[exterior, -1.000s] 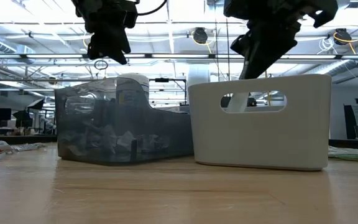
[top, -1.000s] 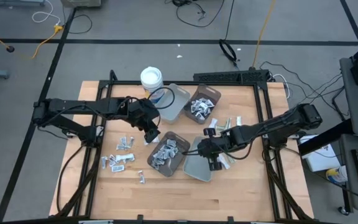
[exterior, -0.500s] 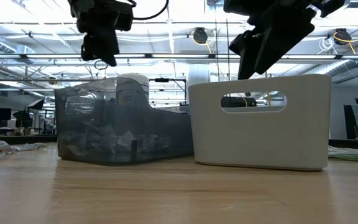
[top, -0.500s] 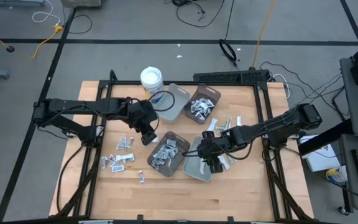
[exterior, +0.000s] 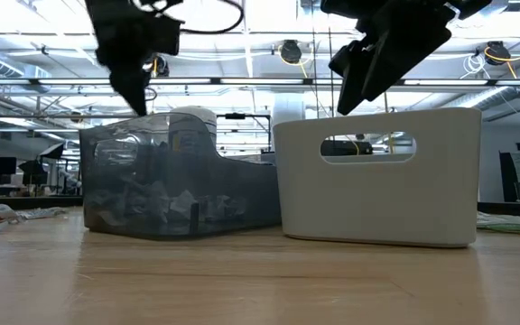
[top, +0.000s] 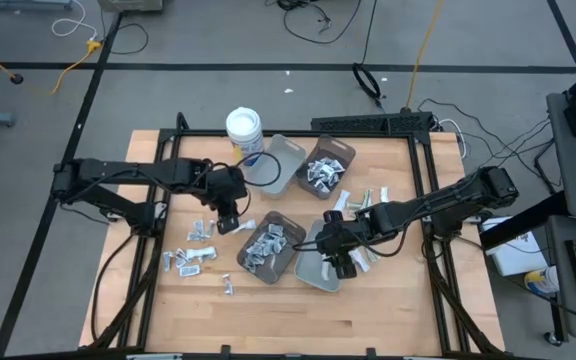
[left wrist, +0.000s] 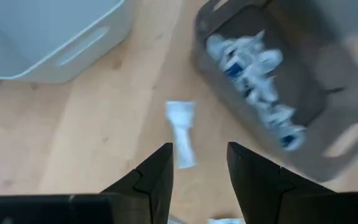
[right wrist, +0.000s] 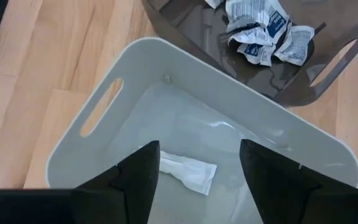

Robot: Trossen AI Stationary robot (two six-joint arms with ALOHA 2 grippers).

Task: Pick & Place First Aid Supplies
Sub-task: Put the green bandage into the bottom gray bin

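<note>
My right gripper [top: 336,262] [right wrist: 197,163] hangs open over the light grey tray [top: 313,272] [right wrist: 104,106]. One white packet [right wrist: 189,172] lies flat on that tray's floor below the fingers. My left gripper [top: 226,213] [left wrist: 199,167] is open above bare table, left of the brown tray [top: 286,258] [left wrist: 328,143] that holds several packets [top: 266,244]. A white packet [left wrist: 181,133] [top: 244,224] lies on the wood just beyond its fingertips. More loose packets [top: 192,250] lie on the table's left part. In the low view both grippers [exterior: 135,86] [exterior: 361,74] hang above the trays.
Two more trays stand at the back: a grey one [top: 286,150] and a brown one [top: 340,150] with packets. A white round tub [top: 244,126] stands behind them. Pale strips [top: 370,200] lie to the right of the trays. Bare wood lies along the near edge.
My right gripper has opened and let go of a white packet, which has dropped onto the light grey tray's floor. My left gripper has gone toward the table's left edge, away from the brown tray, sinking a little and rolling at the wrist.
</note>
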